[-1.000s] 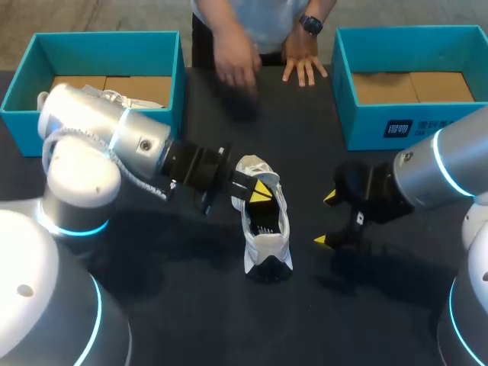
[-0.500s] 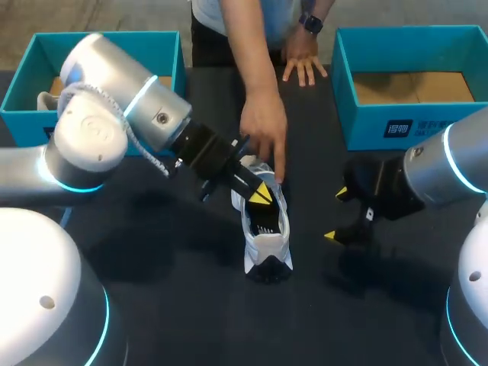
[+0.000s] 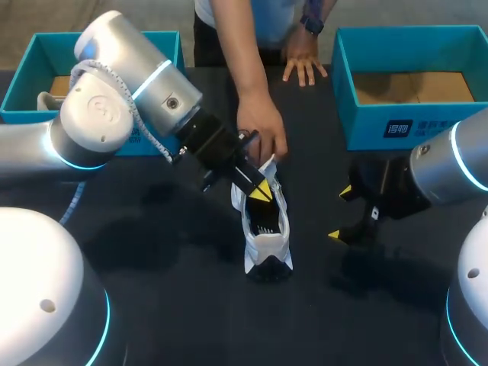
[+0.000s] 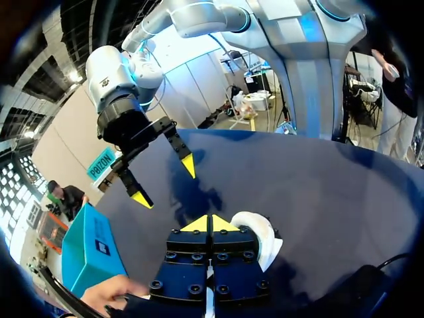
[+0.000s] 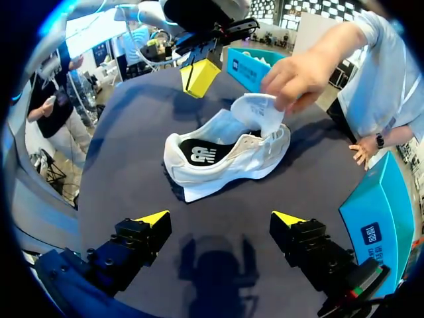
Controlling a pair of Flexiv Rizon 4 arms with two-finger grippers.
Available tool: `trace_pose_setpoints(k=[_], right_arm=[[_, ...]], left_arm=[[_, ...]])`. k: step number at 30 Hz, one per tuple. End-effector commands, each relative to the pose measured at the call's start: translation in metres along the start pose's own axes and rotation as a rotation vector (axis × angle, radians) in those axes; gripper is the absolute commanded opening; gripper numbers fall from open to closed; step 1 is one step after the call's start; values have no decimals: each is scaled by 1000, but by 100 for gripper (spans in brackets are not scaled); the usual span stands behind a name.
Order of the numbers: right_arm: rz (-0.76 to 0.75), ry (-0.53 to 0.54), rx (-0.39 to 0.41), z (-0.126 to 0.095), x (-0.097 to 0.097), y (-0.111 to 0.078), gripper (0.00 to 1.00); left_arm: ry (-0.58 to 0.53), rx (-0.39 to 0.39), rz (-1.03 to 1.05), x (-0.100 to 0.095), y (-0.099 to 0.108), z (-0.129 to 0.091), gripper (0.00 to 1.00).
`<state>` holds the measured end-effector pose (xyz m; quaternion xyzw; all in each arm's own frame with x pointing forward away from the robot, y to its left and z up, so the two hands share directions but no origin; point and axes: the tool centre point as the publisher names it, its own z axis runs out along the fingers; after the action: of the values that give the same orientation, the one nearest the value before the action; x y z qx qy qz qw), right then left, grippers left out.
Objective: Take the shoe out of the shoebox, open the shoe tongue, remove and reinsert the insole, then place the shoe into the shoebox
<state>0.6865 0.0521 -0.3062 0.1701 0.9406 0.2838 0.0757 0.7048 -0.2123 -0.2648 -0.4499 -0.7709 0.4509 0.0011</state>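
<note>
Shoe [image 3: 265,232]: a white trainer, upright on its sole at the middle of the desk [image 3: 152,297], outside both boxes. The left-hand shoebox [image 3: 21,76] and right-hand shoebox [image 3: 358,114] stand well apart from it at the far corners. The heel end is turned toward the robot. The tongue [image 5: 257,109] is held lifted by a person's hand [image 3: 263,133]. The dark insole [image 5: 199,156] is seen lying flat inside the opening.

Left tool [image 3: 261,192]: fingers closed tip to tip, nothing gripped. It hangs above the shoe's opening, with the tongue beside it.
Right tool [image 5: 220,218]: fingers spread wide, empty, low over the desk beside the shoe.

Handling (judged, not measured):
- The shoe is expected to be light, with a soft upper that yields under a pinch and a firmer sole and heel.
- The tongue is thin and floppy, and likely to fall back once released.
- The insole is taken to be thin, flexible foam. It should bend rather than break, but may be held by friction toward the toe.
- For steadying, hold is best taken on the heel collar or side wall. For extraction, it is best taken on the insole's heel edge.
- Being light, the shoe is likely to drag or tip unless it is pinned by the other tool.
</note>
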Motion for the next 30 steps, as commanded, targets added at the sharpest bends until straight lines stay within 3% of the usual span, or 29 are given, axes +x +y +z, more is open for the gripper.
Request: trace_pose_setpoints(k=[1,6,11,22,30], right_arm=[[-1,-2,2,0,1,0,100],[-5,-8,15,-8,0,-1,100],[-16,-31,60,-24,-5,-5,100],[-19,-49,78,-70,-14,-4,100],[-7,-47,95,-99,-14,-4,100]], left_arm=[[2,-3,0,0,0,1,0],[20,-9,-5,-1,1,0,0],[173,-14,32,-3,4,-4,0],[468,1,112,7,-1,0,0],[582,-28,136,13,-1,-1,0]])
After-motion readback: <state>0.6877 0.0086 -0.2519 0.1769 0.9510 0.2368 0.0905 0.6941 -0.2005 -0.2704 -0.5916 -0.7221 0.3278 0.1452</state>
